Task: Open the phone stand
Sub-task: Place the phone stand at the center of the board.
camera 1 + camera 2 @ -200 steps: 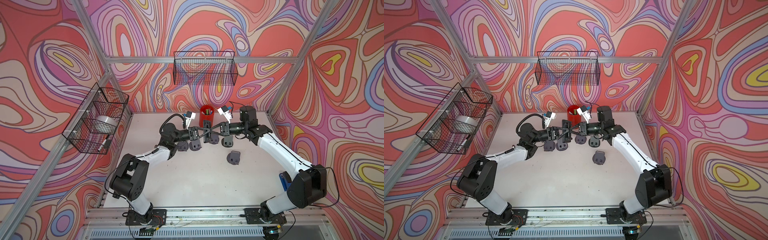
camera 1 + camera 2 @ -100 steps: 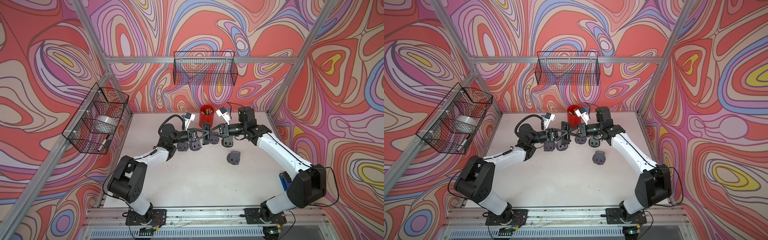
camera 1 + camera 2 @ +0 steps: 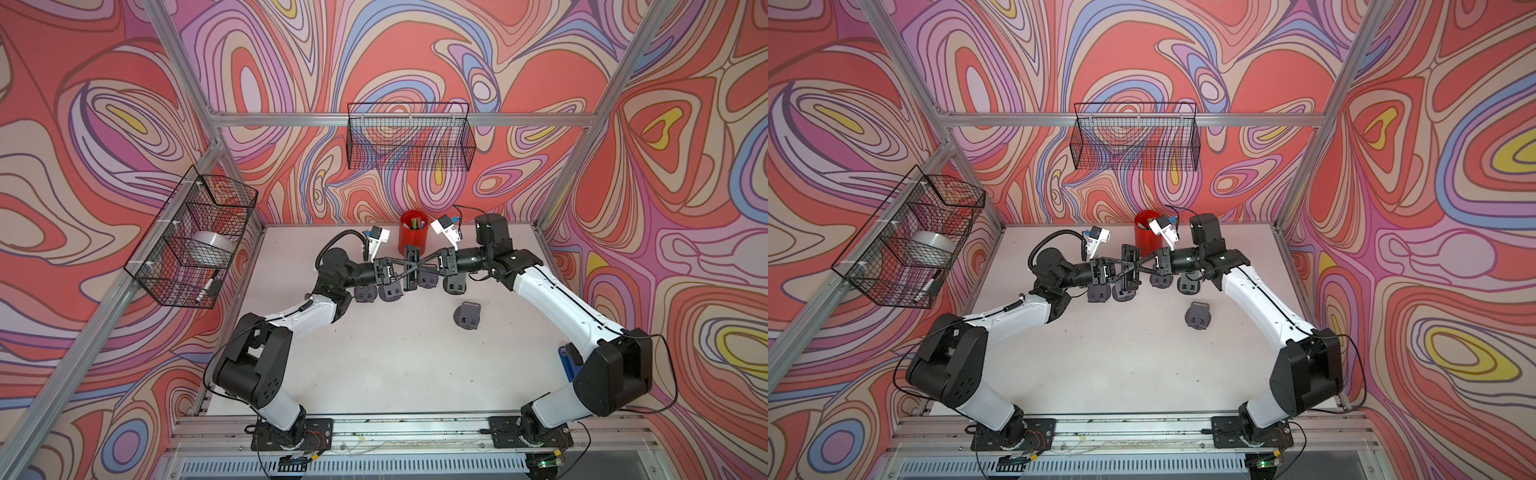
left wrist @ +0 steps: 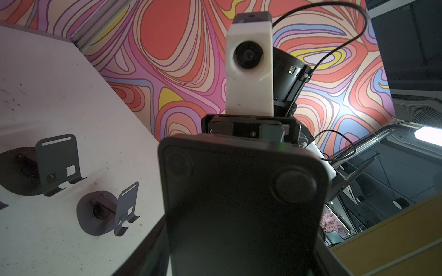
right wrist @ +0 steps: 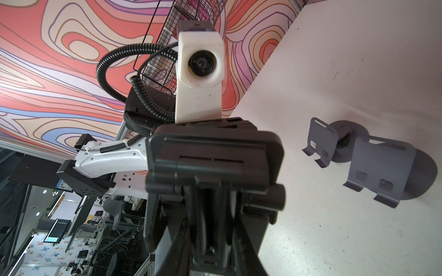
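Black flat plastic phone stand [image 3: 410, 252], looks folded, is held in the air between both arms, just in front of the red cylindrical pen cup [image 3: 413, 235], above the white table [image 3: 374, 353]. Left gripper [image 3: 402, 269] fingers are clamped across its wide base plate [image 4: 239, 203]. Right gripper [image 3: 423, 266] fingers pinch narrowly on the hinged part [image 5: 210, 167].

Step in hand: swing it open. Left should hold the base fixed while right rotates about the hinge axis. Don't pull the halves apart or the plate may slip. Grey metal stands on round bases [image 3: 467, 316] sit on the table below and nearby, so don't dip into them.
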